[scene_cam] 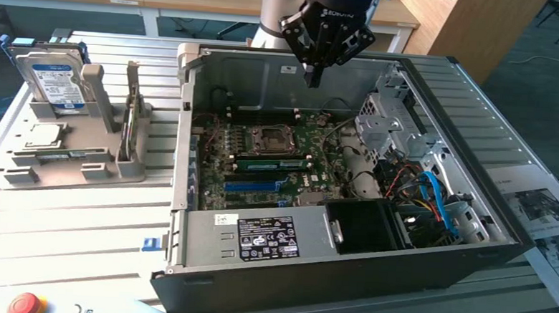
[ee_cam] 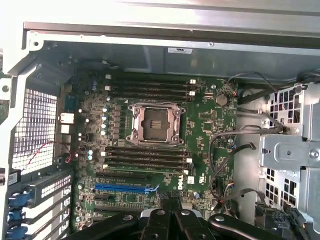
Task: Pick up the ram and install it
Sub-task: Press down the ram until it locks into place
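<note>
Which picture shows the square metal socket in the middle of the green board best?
The wrist view. It looks straight down on the empty processor socket, so its silver frame and dark middle are plain to see. The exterior view shows the same socket at a slant, deep inside the computer case, in among the other parts of the motherboard.

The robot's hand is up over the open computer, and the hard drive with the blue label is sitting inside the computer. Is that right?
Not quite. The hand does hang over the open computer case, but the hard drive isn't inside it. It stands in the grey holder outside the case, on the exterior view's left. The exterior view shows this.
</note>
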Robot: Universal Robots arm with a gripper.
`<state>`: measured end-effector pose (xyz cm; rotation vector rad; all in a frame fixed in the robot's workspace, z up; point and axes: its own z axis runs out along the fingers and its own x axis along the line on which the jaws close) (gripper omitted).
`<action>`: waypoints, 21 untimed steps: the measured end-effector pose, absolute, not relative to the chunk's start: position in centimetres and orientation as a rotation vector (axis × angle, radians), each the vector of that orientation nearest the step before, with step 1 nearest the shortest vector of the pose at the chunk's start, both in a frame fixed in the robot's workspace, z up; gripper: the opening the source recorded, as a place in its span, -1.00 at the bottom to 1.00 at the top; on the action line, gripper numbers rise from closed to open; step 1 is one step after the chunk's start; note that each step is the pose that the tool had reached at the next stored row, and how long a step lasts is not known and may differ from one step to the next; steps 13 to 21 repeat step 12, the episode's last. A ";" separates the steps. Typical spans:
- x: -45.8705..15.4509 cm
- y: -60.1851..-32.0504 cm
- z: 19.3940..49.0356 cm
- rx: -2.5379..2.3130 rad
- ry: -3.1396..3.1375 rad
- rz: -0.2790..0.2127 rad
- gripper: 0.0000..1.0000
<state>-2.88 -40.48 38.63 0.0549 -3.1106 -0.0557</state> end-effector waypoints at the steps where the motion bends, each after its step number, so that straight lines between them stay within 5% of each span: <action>1: -2.9 -40.5 38.6 0.054 -3.111 -0.056 -0.80; 21: -2.9 -40.5 38.6 -0.006 -3.112 -0.057 -0.80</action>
